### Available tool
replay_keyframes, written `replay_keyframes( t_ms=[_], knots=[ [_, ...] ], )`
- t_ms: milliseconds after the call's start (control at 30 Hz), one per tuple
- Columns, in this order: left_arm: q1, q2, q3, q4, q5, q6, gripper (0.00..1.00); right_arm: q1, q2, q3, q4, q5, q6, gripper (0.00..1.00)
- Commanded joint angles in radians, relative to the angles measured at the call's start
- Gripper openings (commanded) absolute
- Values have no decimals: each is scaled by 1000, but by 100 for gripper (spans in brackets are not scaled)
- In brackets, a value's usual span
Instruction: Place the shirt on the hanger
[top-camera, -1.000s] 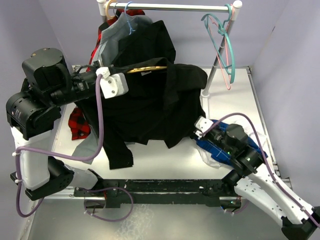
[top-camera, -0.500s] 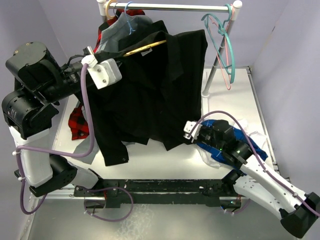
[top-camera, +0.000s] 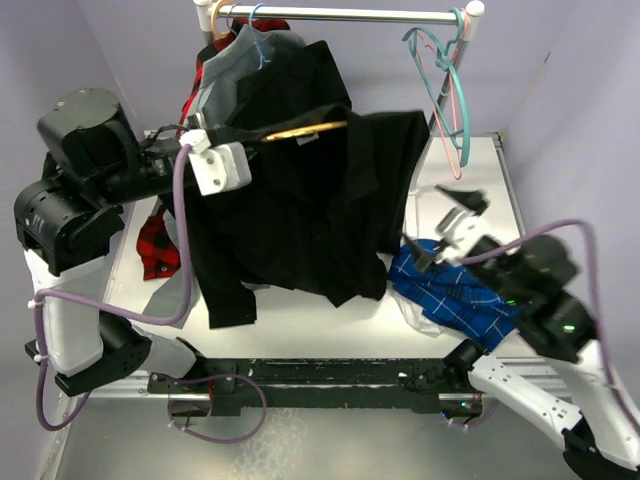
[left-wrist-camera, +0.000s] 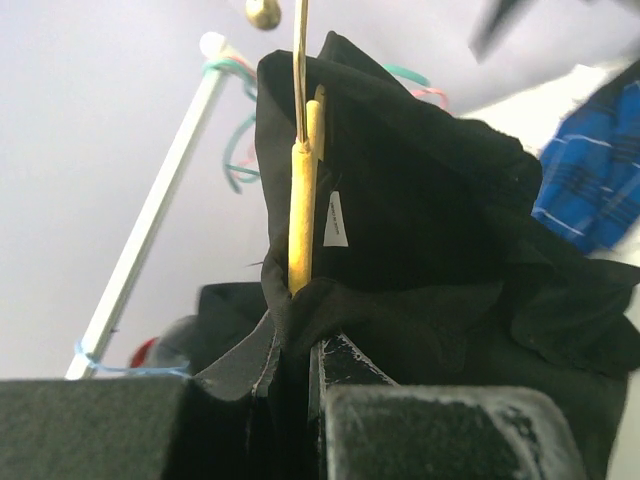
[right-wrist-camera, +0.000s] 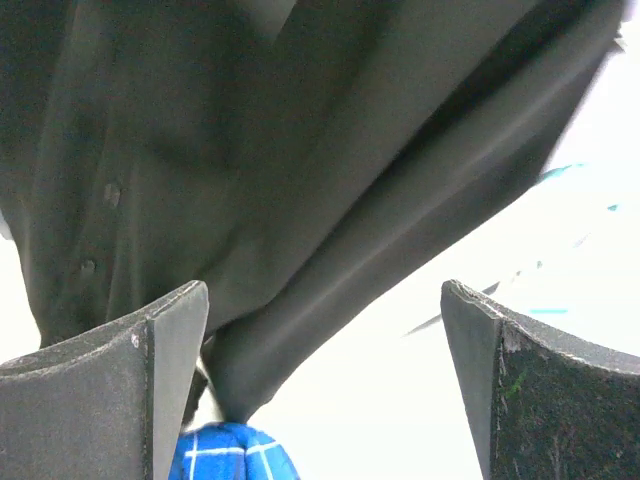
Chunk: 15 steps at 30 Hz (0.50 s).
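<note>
My left fingers (left-wrist-camera: 345, 365) pinched the hanger (top-camera: 305, 130) inside the shirt (top-camera: 300, 220), upper centre. My right fingers (right-wrist-camera: 170, 350) stood wide and empty. Seating the loose shoulder seemed next.

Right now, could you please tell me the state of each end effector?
Left end effector: closed on the hanger through the shirt.
Right end effector: open, holding nothing.

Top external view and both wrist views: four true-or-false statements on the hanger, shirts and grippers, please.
1. The left gripper clamps the thin yellow-orange plastic hanger inside the black long-sleeved fabric shirt. True.
2. The right gripper grips that shirt. False: its jaws stand open, empty.
3. The blue-checked fabric shirt hangs on the metal rail. False: it lies on the table.
4. The teal plastic hanger hangs on the rail. True.
</note>
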Motion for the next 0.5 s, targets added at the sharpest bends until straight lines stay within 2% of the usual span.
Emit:
replay_keyframes(
  t_ms=[0,67,100,200,267,367,467],
  knots=[
    [0,-38,-96,-11,100,49,0,4,218,442,-331,4,145,100],
    [1,-52,-138,-20,115,57,0,3,302,568,-433,10,104,100],
    [1,-59,-157,-25,119,59,0,4,312,592,-425,-8,92,100],
    [1,-72,-197,-28,120,62,0,5,297,593,-382,-71,-13,100],
    [1,-77,-209,-27,115,62,0,4,331,621,-418,-120,-55,100],
    [0,-76,-215,-35,118,64,0,4,405,645,-467,-144,-116,100],
    [2,-77,-223,-44,135,66,0,5,436,602,-419,-150,-156,100]
  ],
)
